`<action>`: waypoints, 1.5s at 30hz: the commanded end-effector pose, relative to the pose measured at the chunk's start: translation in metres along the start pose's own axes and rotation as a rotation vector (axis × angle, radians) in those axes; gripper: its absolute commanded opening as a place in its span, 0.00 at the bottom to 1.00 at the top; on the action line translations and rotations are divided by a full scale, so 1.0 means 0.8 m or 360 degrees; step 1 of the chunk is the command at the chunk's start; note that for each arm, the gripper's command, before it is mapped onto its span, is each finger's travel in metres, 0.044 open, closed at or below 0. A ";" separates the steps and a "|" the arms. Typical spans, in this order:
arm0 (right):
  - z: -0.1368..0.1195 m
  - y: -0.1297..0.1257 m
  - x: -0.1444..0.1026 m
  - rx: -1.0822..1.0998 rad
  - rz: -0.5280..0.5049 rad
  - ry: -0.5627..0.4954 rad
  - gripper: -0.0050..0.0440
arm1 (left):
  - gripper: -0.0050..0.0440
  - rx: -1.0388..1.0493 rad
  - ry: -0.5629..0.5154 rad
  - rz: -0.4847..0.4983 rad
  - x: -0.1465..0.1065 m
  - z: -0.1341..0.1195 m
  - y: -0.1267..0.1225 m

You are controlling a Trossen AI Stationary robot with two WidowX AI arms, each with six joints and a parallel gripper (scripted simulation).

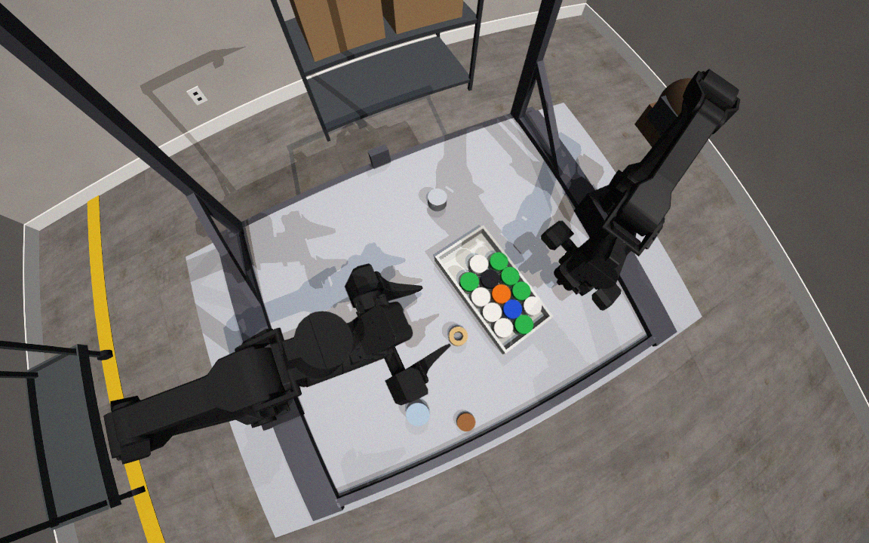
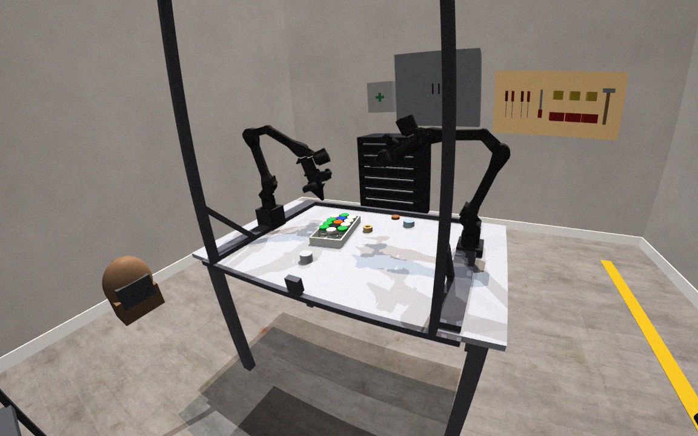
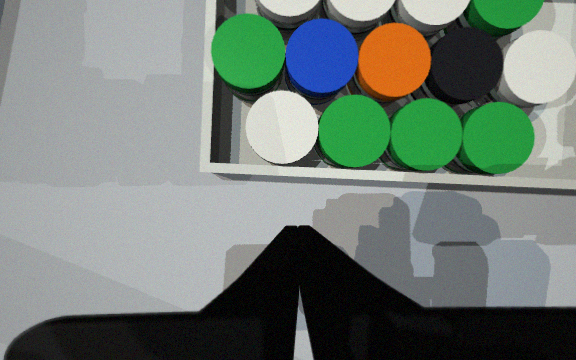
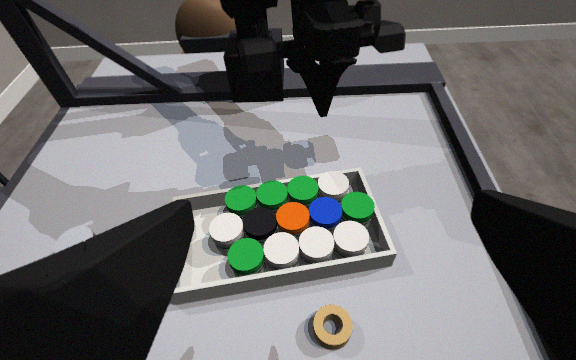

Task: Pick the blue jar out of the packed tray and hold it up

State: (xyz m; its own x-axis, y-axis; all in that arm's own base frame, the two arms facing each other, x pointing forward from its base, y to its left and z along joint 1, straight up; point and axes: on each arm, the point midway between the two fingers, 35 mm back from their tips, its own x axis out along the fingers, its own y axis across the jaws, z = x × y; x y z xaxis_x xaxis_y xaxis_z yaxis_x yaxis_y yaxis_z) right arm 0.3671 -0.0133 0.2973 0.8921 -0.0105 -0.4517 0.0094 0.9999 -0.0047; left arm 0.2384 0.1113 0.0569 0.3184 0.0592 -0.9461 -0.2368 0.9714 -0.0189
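The blue jar [image 1: 511, 308] stands cap up in the middle row of the white tray, packed between a green jar [image 3: 248, 51] and an orange jar [image 3: 394, 60]. It also shows in the left wrist view [image 3: 321, 56] and the right wrist view [image 4: 325, 211]. White, green and black jars fill the rows around it, all upright. My left gripper [image 3: 297, 237] is shut and empty, held high above the table just outside the tray's long side. My right gripper [image 1: 432, 318] is wide open and empty, high above the table on the tray's other side.
A tan ring [image 1: 457, 331] lies beside the tray under my right gripper. A pale blue disc [image 1: 417, 413] and a brown disc [image 1: 465, 421] lie near the table edge. A grey cylinder [image 1: 436, 198] stands beyond the tray's empty end. Dark frame posts rise at the table's sides.
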 end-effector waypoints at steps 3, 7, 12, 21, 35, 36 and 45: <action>0.013 -0.001 -0.011 0.0015 -0.0006 -0.0064 1.00 | 0.00 -0.0087 -0.0073 0.0067 0.005 0.039 -0.032; 0.014 0.000 -0.010 0.0007 0.0000 -0.0059 1.00 | 0.00 -0.0114 -0.0079 0.0076 0.009 0.047 -0.044; 0.014 0.000 -0.010 0.0007 0.0000 -0.0059 1.00 | 0.00 -0.0118 -0.0080 0.0077 0.009 0.048 -0.046; 0.014 0.000 -0.010 0.0007 0.0000 -0.0059 1.00 | 0.00 -0.0116 -0.0072 0.0073 0.009 0.043 -0.045; -0.023 -0.011 -0.056 0.0020 -0.0035 -0.0044 1.00 | 0.00 -0.0061 0.0057 0.0068 0.019 0.090 -0.041; -0.031 -0.013 -0.065 0.0024 -0.0042 -0.0043 1.00 | 0.00 -0.0052 0.0083 0.0065 0.021 0.098 -0.040; -0.078 -0.021 -0.109 0.0045 -0.0086 -0.0038 1.00 | 0.00 0.0022 0.0262 0.0047 0.050 0.149 -0.036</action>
State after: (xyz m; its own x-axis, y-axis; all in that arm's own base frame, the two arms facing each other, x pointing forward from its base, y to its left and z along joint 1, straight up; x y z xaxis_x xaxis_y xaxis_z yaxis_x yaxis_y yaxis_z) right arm 0.2792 -0.0275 0.2809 0.8941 -0.0605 -0.4438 0.0675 0.9977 -0.0001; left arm 0.3455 0.1057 0.0483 0.1640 0.0582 -0.9847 -0.2494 0.9683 0.0157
